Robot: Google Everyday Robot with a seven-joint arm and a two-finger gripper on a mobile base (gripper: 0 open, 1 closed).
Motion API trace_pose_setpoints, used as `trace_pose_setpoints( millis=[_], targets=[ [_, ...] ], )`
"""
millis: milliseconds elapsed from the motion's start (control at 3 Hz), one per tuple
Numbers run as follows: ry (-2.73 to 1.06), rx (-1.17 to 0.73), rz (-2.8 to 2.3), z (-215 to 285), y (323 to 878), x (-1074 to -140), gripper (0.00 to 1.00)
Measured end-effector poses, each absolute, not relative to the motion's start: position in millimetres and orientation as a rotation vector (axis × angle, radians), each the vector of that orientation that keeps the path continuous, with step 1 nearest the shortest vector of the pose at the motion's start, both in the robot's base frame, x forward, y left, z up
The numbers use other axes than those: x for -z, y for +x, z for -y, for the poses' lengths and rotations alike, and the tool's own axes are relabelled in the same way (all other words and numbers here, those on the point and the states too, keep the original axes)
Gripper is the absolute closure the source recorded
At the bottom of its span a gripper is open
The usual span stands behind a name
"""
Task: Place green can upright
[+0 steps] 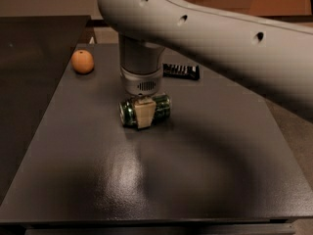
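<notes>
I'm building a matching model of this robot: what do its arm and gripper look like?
The arm is a thick, smooth, pale grey tube with small dark round holes and no visible cables. Its wrist is a grey cylinder with a vent grille. The gripper, at the green can, is tan.
</notes>
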State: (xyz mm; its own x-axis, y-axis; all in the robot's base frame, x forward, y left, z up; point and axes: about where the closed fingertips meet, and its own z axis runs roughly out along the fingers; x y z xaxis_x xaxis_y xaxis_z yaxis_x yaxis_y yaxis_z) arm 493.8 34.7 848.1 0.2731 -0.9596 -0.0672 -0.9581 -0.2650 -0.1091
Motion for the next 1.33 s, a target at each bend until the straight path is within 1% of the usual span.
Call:
trace_pose_setpoints(
  millis=[333,667,1333],
  targets=[
    [-2.326,-0.01,-1.823,-27,498,-875,0.87],
    [-2.2,-0.098,-1.815,-14,501,-911,1.0],
    [-1.883,-0.434,-1.726,3,493,-946,1.0]
  ],
)
